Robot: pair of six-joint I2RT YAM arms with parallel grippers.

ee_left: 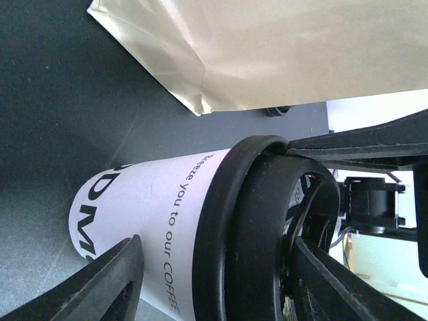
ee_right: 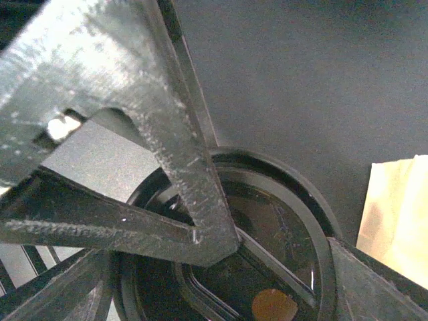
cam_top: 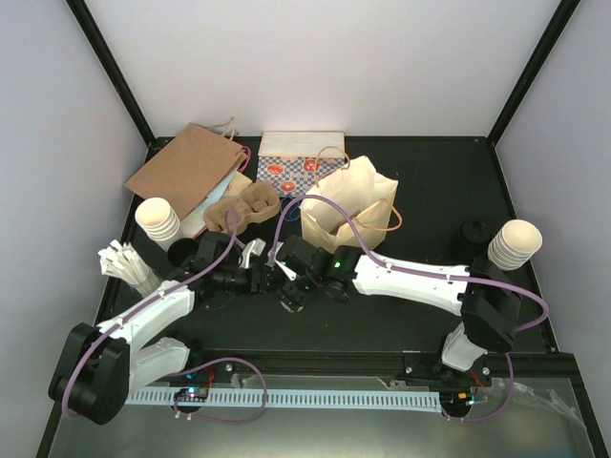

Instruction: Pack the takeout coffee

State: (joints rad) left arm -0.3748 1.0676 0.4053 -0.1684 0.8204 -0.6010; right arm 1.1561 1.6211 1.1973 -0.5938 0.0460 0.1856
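Left gripper [cam_top: 260, 267] and right gripper [cam_top: 291, 286] meet mid-table, straddling takeout coffee [ee_left: 157, 214]; grip cannot be told.

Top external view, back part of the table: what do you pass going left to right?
left stack of lidless cups → cardboard cup carrier → open cream paper bag → right stack of lidless cups. The flat brown bag and patterned bag overlap these, so both are left out.

So the takeout coffee [ee_left: 154, 221] is mid-table, just near of the open bag [cam_top: 348, 205]. Cup carrier [cam_top: 243, 208] lies far-left of it, with the left cup stack [cam_top: 158, 221] and the right cup stack [cam_top: 516, 243] out at the sides.
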